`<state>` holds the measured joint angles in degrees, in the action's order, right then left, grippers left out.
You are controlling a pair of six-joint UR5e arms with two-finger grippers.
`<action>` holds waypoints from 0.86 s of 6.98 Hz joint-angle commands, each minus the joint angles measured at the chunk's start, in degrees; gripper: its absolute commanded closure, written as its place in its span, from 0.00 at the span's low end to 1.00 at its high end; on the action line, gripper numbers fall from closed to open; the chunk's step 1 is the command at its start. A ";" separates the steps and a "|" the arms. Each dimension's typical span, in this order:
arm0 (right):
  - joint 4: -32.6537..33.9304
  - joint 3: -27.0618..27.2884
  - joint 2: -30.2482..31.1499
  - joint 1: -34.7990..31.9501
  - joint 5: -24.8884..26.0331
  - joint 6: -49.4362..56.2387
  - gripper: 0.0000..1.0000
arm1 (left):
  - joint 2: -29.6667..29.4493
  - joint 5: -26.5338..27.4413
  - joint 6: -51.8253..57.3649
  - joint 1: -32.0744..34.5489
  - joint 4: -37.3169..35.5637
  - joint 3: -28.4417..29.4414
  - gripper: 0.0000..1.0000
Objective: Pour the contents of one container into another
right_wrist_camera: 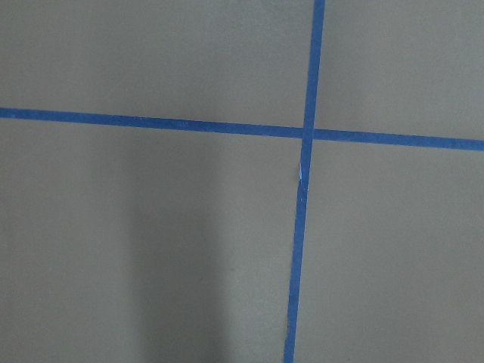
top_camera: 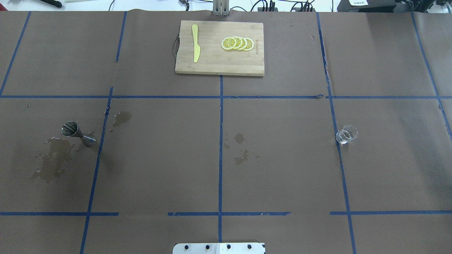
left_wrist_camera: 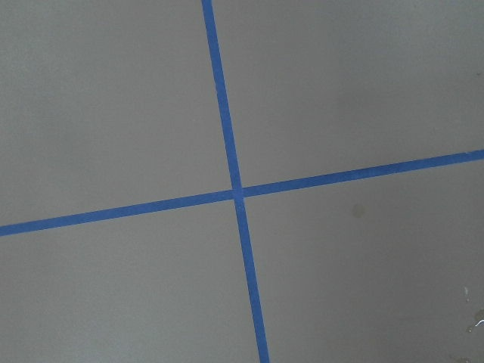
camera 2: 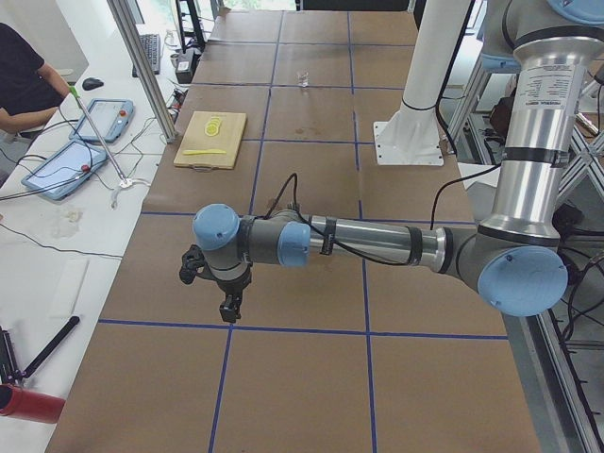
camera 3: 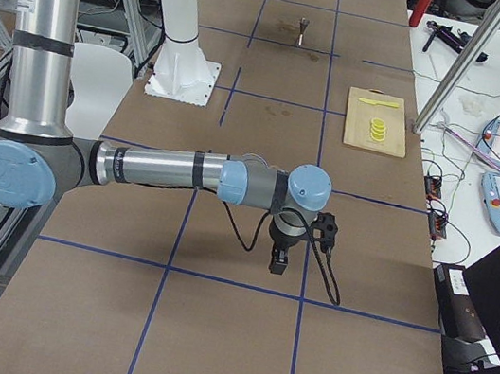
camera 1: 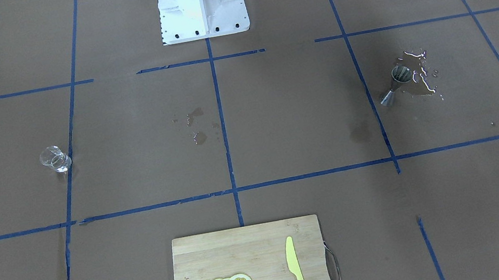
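Note:
The clear glass cup [top_camera: 346, 134] stands on the brown table cover on the robot's right side, also seen in the front view [camera 1: 55, 160] and far off in the left side view [camera 2: 304, 78]. The steel hourglass jigger [top_camera: 77, 133] stands on the robot's left side [camera 1: 395, 85], upright in the right side view [camera 3: 302, 29], beside a wet patch. My left gripper [camera 2: 229, 310] and right gripper [camera 3: 277, 264] hang over the table's ends, far from both vessels. They show only in the side views, so I cannot tell whether they are open or shut. Both wrist views show only taped paper.
A wooden cutting board [top_camera: 212, 63] with lemon slices [top_camera: 237, 43] and a yellow knife [top_camera: 195, 47] lies at the table's far edge. Wet stains [top_camera: 241, 150] mark the middle. The white robot base [camera 1: 203, 13] stands at the near edge. A person sits by tablets [camera 2: 99, 121].

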<state>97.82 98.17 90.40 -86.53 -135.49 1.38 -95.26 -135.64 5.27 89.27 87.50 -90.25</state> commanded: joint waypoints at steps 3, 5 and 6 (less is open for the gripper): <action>-0.09 -0.35 -0.23 0.22 -0.21 0.02 0.00 | 0.96 0.73 -0.08 -0.05 -0.14 -6.34 0.00; -1.57 0.17 -0.49 0.22 -0.21 0.03 0.00 | -0.27 0.64 -0.44 -0.14 -0.14 -7.40 0.00; -5.06 -0.52 0.29 0.31 -0.21 0.03 0.00 | -0.63 0.47 0.17 -0.14 1.95 -6.87 0.00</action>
<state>95.92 98.08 90.14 -86.28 -135.72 1.40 -95.28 -135.05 5.01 89.15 87.79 -97.35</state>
